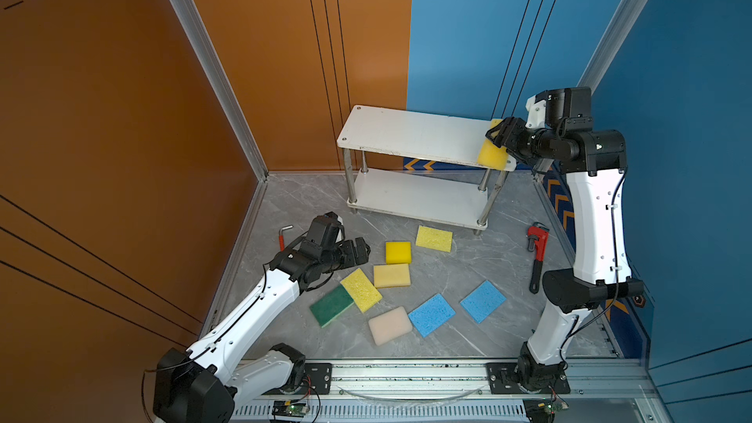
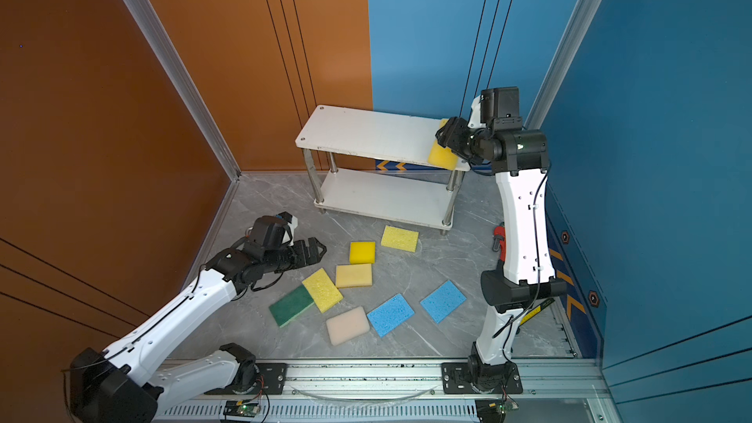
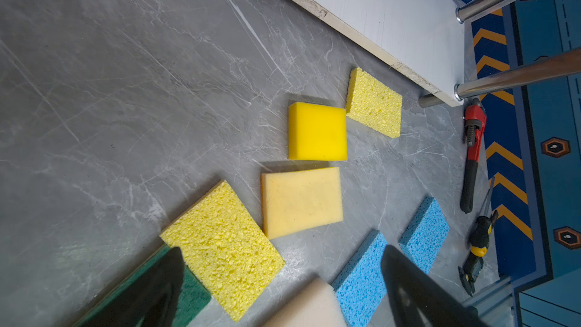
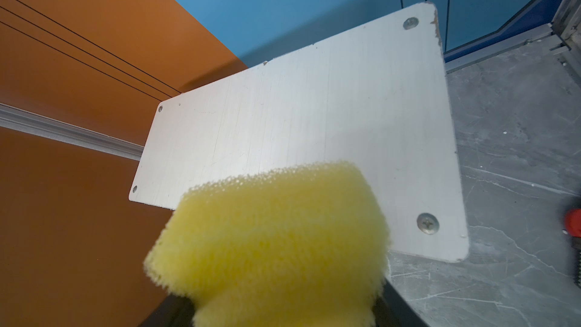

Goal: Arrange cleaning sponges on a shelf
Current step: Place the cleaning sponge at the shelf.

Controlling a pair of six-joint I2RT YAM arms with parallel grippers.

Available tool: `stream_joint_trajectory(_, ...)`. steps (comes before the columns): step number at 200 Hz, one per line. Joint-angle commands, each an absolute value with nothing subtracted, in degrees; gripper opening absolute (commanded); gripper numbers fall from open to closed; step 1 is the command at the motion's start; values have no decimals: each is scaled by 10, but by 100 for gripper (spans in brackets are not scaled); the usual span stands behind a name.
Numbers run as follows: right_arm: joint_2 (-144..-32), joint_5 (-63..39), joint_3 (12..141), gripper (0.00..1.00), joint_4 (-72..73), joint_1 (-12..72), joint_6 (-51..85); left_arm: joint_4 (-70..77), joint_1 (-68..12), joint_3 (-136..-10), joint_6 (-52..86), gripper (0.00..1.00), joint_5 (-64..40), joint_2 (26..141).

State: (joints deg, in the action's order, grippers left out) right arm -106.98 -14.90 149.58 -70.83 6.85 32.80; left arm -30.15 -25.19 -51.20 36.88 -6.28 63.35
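The shelf (image 1: 407,136) (image 2: 366,136) stands at the back, both white boards bare. My right gripper (image 1: 498,136) (image 2: 447,136) is shut on a thick yellow sponge (image 1: 490,152) (image 4: 270,240), held tilted over the right end of the top board (image 4: 314,114). My left gripper (image 1: 360,248) (image 3: 282,249) hangs open over the floor, left of the loose sponges. On the floor lie a thick yellow sponge (image 1: 398,252), a thick paler one (image 1: 391,275), two porous yellow ones (image 1: 433,238) (image 1: 361,289), a green one (image 1: 331,305), a pinkish-beige one (image 1: 390,325) and two blue ones (image 1: 431,314) (image 1: 483,301).
A red pipe wrench (image 1: 537,252) lies on the floor by the right arm. A red-handled hex key (image 1: 283,233) lies behind the left arm. A yellow-black screwdriver (image 3: 479,240) rests near the right wall. Walls close in the back and both sides.
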Motion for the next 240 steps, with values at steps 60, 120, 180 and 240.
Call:
stream_joint_trajectory(60, -1120, -154, 1514, 65, -672, 42, 292, -296, -252, -524, 354, 98, -59, 627)
stream_joint_trajectory(120, -1138, -157, 1515, 65, -670, 34, 269, -296, -252, -506, 374, 98, -55, 615)
stream_joint_trajectory(180, -1157, -137, 1513, 70, -671, 32, 235, -296, -259, -493, 395, 98, -44, 599)
stream_joint_trajectory(240, -1175, -100, 1525, 89, -664, 39, 227, -306, -258, -490, 392, 98, -41, 592)
